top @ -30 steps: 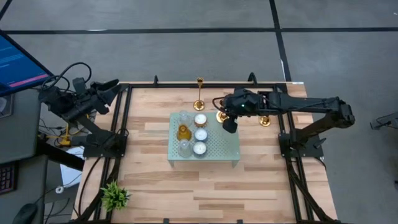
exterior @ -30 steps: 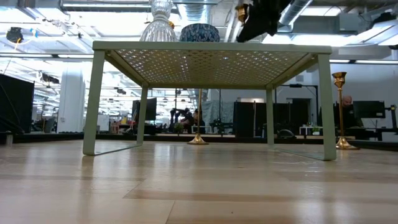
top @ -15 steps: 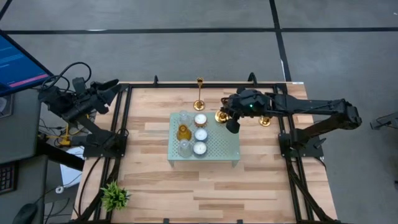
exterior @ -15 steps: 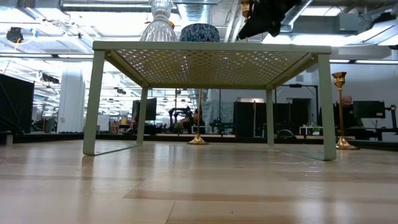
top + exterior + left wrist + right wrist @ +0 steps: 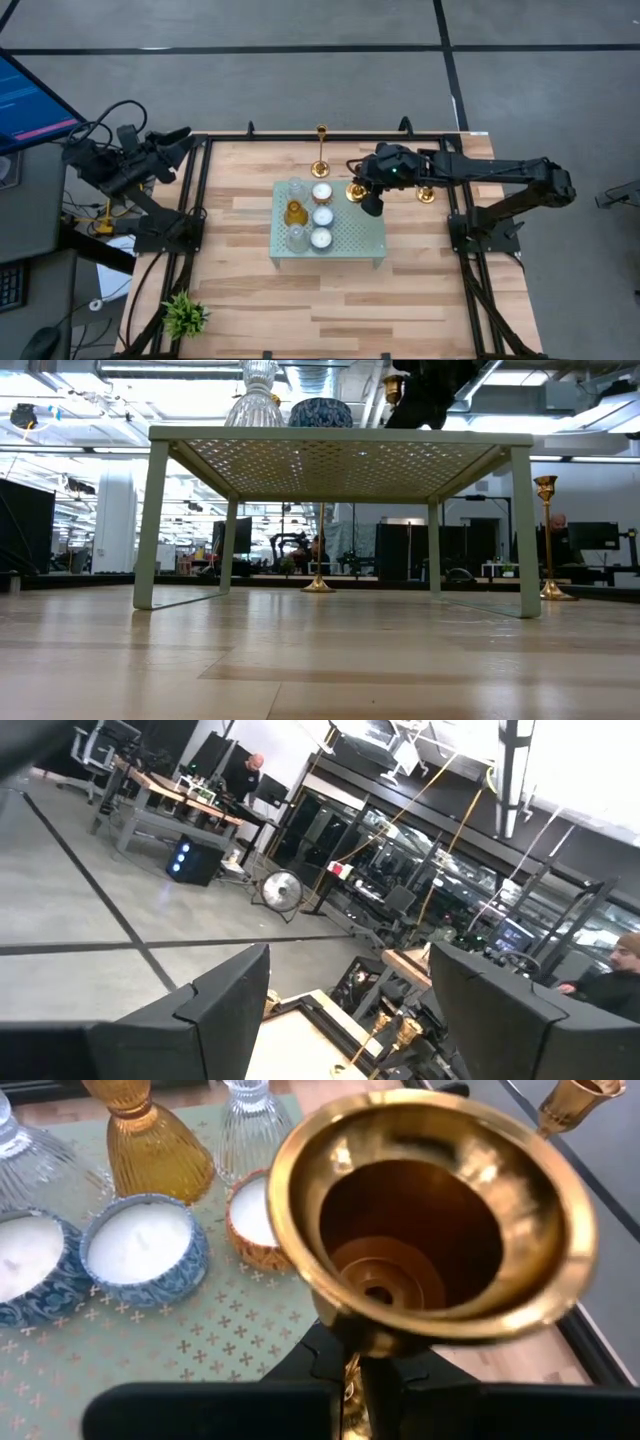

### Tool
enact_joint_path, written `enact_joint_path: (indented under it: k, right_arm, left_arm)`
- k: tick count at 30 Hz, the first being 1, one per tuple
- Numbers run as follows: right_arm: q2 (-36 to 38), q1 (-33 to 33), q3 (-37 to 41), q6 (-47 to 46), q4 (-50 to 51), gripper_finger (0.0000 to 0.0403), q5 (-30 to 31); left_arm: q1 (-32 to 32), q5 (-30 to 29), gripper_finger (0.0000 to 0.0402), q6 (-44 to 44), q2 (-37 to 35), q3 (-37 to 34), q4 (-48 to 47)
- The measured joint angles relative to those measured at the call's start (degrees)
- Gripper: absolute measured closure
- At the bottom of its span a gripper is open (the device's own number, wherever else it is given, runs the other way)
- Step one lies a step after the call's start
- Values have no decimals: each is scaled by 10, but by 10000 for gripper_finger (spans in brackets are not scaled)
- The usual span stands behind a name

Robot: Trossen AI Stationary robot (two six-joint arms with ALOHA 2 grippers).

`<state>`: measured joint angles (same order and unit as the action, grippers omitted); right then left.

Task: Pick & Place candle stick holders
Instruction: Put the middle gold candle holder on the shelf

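Note:
My right gripper (image 5: 368, 205) is shut on a gold candlestick (image 5: 430, 1220) above the far right part of the pale green tray table (image 5: 378, 250). The candlestick's cup shows in the low view (image 5: 392, 385) above the tray top. A second gold candlestick (image 5: 321, 150) stands on its base on the wood beyond the tray. A third (image 5: 426, 193) stands to the tray's right. My left gripper (image 5: 350, 1010) is open and empty, raised off the table's far left corner (image 5: 175, 140). My right gripper pinches the candlestick's thin stem (image 5: 350, 1380) between its two fingers, just below the cup. The fingers slant down from the table's right and lie across the stem. The candlestick stands about upright, cup up. Its base is hidden, so I cannot tell whether it rests on the tray.
On the tray stand clear and amber glass cups (image 5: 295, 212) and several white tealights (image 5: 322, 215). A small green plant (image 5: 185, 315) sits at the near left corner. Bare wood lies in front of the tray.
My right gripper has gone down a little toward the tray top with the candlestick, which stays about upright.

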<state>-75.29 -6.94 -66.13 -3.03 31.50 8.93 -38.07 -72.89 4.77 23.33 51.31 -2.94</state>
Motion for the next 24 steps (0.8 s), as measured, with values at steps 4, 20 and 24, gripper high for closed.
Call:
enact_joint_path:
  k: [4, 20, 24]
  right_arm:
    - [0, 0, 0, 0, 1, 382, 0]
    - [11, 1, -14, -5, 13, 223, -3]
    - [12, 1, -41, -10, 20, 160, -3]
  left_arm:
    - [0, -19, 126, 0, 9, 0, 0]
    - [0, -60, 122, 14, 54, 0, 13]
    - [0, -62, 114, 14, 61, 0, 17]
